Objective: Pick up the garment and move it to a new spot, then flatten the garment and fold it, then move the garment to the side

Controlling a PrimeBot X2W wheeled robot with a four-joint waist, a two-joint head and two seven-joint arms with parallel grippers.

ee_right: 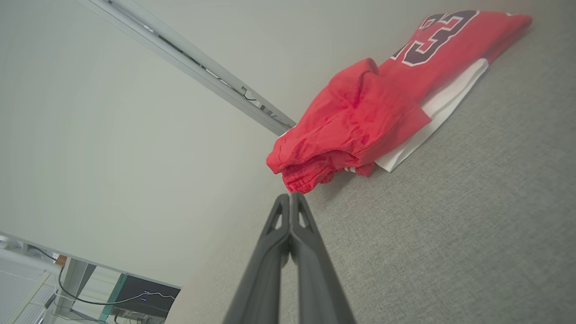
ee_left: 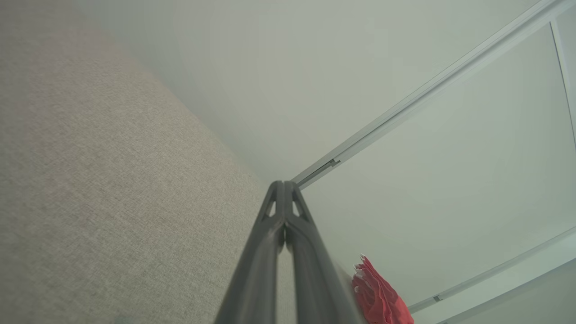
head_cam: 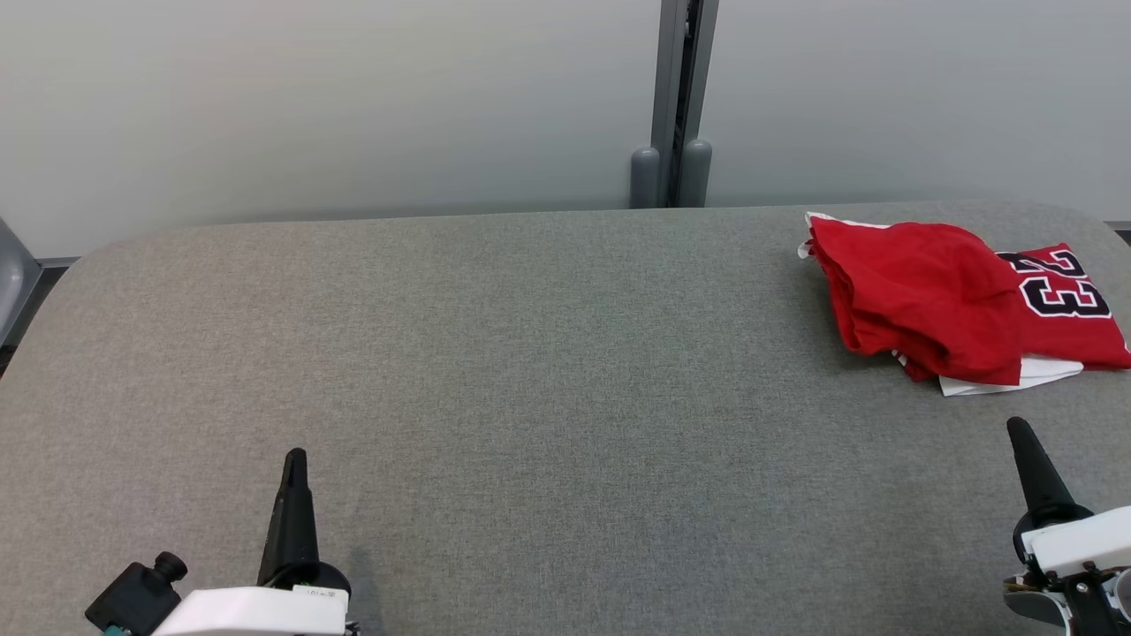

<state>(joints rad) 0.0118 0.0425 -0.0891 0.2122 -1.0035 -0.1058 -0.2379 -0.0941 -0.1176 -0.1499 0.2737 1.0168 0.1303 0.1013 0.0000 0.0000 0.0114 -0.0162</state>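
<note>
1. the red jersey [head_cam: 928, 300] with the number 23 lies on the far right side of the grey table [head_cam: 530, 353], close to the edge.
2. it looks folded over into a small pile, and a bit of white shows under it. the top is lumpy, not neat.
3. the left gripper [head_cam: 295, 458] is over the front left of the table, well apart from the jersey. its two fingers are pressed together and hold nothing.
4. the right gripper [head_cam: 1018, 428] is at the front right, near the jersey but not touching it. its fingers are pressed together too, with nothing in them.
5. my guess: the picking up, flattening and folding look done, and the jersey seems to be set to the side.
6. so i think little or nothing is left, maybe just a small tidy of the lumpy top.
</note>
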